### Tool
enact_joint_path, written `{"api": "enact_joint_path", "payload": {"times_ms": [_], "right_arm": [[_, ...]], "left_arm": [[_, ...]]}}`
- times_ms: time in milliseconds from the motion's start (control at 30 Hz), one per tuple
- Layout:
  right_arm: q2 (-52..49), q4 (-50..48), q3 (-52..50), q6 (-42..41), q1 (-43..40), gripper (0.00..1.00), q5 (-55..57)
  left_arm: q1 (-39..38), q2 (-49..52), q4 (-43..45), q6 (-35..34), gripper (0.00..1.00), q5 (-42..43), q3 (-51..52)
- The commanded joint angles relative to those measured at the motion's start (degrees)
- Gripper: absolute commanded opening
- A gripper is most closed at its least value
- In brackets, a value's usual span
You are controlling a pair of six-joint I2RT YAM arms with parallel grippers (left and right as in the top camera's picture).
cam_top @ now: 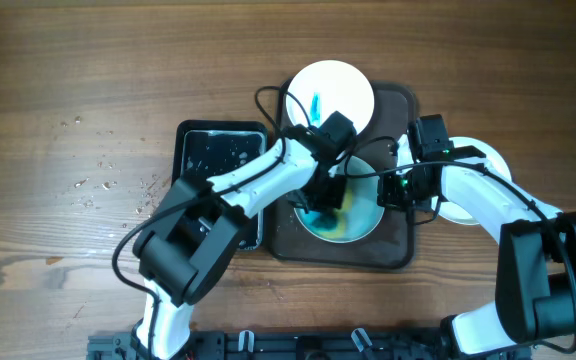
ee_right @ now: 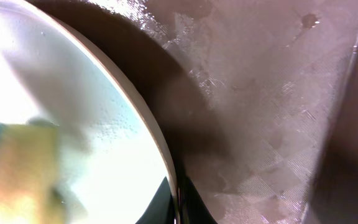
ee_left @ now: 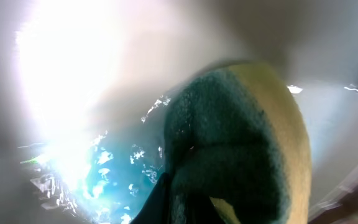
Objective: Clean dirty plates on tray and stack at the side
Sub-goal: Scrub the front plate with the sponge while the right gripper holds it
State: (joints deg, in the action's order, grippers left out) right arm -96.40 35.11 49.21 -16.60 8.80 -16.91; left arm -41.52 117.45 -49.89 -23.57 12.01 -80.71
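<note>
A white plate (cam_top: 363,215) smeared blue lies at the front of the dark brown tray (cam_top: 393,255). My left gripper (cam_top: 326,195) is shut on a teal-and-yellow sponge (ee_left: 241,143) and presses it on this plate's wet blue centre (ee_left: 114,177). My right gripper (cam_top: 396,190) is shut on the same plate's right rim (ee_right: 160,149); the sponge also shows in the right wrist view (ee_right: 20,168). A second plate (cam_top: 330,92) with a blue smear lies at the back of the tray. A third white plate (cam_top: 473,185) lies right of the tray, partly under my right arm.
A smaller black tray (cam_top: 218,150) with water drops sits left of the brown tray. Crumbs or droplets (cam_top: 108,185) are scattered on the wooden table at the left. The arm bases stand at the front edge.
</note>
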Motion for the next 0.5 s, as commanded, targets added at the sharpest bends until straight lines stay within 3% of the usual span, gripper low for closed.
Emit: {"api": "enact_joint_path", "payload": {"times_ms": [0, 100, 233, 333, 467], "right_arm": [[-1.01, -0.13, -0.11, -0.13, -0.26, 0.04, 3.10], [-1.01, -0.15, -0.11, -0.13, -0.26, 0.04, 3.10], [-1.01, -0.24, -0.11, -0.15, -0.26, 0.04, 3.10], [-1.01, -0.13, -0.11, -0.09, -0.26, 0.04, 3.10], [-1.01, -0.13, -0.11, -0.09, -0.26, 0.04, 3.10]], "left_arm": [[3.58, 1.73, -2.62, 0.42, 0.04, -24.59, 2.89], [4.20, 0.59, -1.99, 0.39, 0.04, -28.22, 2.89], [4.42, 0.66, 2.84, 0.42, 0.04, -25.35, 2.91], [4.42, 0.79, 12.11, -1.36, 0.04, -10.95, 2.91], [4.26, 0.85, 17.57, -4.13, 0.04, 3.04, 2.91]]}}
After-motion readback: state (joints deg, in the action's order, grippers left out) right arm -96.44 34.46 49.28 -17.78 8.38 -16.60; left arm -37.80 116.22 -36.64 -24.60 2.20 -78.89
